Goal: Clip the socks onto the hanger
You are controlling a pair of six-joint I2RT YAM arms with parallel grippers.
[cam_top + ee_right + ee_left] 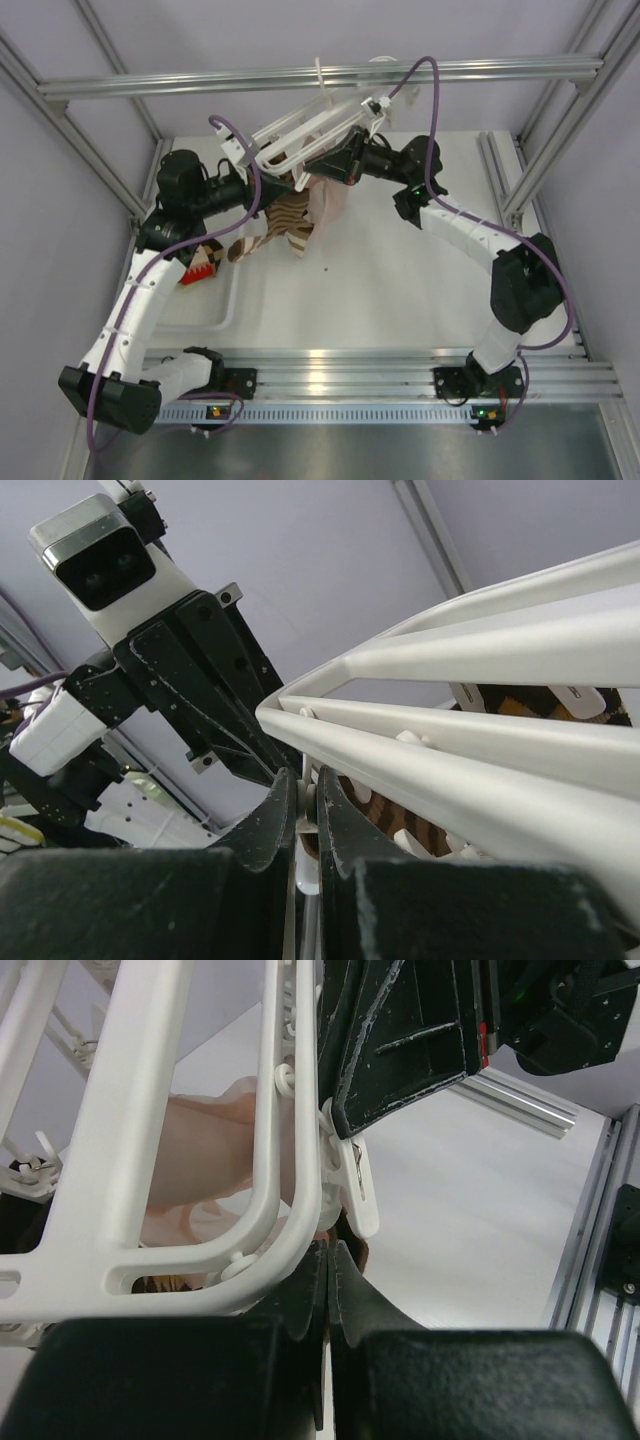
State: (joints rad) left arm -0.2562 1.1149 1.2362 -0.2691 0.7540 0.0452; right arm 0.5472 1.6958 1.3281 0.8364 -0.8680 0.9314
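The white hanger (300, 135) hangs tilted under the grey rail. A brown and cream striped sock (290, 225) dangles below it. My left gripper (298, 183) is shut, and a sliver of brown sock (352, 1248) shows at its tips (330, 1252), just under the hanger frame (285, 1150). My right gripper (322, 165) is shut on a white clip (306, 802) of the hanger, squeezing its top end; that clip also shows in the left wrist view (357, 1188). The striped sock shows behind the hanger bars (480, 660) in the right wrist view (400, 825).
A pale pink sock (332, 200) hangs from the hanger beside the striped one and shows in the left wrist view (205, 1150). A white tray (205, 305) at the left holds a checked sock (200, 265). The aluminium rail (320, 78) crosses above.
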